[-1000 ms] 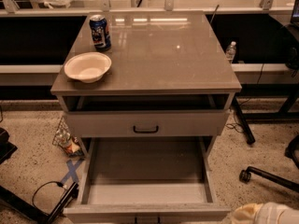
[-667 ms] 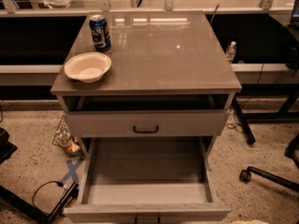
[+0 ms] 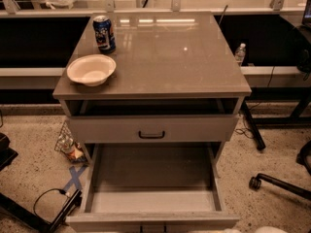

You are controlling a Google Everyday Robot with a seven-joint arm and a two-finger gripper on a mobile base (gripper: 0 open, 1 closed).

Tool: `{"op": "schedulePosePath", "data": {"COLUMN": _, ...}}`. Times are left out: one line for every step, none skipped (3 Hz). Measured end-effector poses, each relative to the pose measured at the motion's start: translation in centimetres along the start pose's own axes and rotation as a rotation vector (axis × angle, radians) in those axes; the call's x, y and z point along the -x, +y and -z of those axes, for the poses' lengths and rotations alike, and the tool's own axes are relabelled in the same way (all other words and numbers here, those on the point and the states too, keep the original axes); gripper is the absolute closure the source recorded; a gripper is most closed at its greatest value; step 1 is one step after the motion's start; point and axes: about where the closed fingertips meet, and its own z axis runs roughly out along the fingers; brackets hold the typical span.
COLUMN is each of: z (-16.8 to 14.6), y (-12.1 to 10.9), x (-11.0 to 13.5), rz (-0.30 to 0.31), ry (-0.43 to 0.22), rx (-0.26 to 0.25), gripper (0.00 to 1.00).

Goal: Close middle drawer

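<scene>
Speckled beige flooring (image 3: pixel 272 159) surrounds a grey cabinet whose glossy grey counter (image 3: pixel 165 57) carries a blue drink can (image 3: pixel 104 33) at the rear left and, just in front of it, a shallow white bowl (image 3: pixel 91 70). The uppermost drawer (image 3: pixel 194 128), with a black bar handle (image 3: pixel 151 135), stands slightly ajar. Below it, the wide grey middle drawer (image 3: pixel 151 178) is pulled fully out toward the camera, its inner floor exposed. Of the claw (image 3: pixel 266 230) only a pale sliver shows at the bottom edge, right of that drawer's front; whether it is wide or narrow cannot be told.
</scene>
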Motion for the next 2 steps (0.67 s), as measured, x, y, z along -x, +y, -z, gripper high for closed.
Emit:
{"op": "schedulePosePath", "data": {"z": -4.3, "y": -0.2, "x": 0.4, "rz": -0.017, "ry": -0.042, "rx": 0.056, "gripper": 1.0}}
{"op": "schedulePosePath", "data": {"z": -7.4, "y": -1.5, "x": 2.7, "rz": -0.006, "ry": -0.089, "rx": 0.087, "gripper": 1.0}}
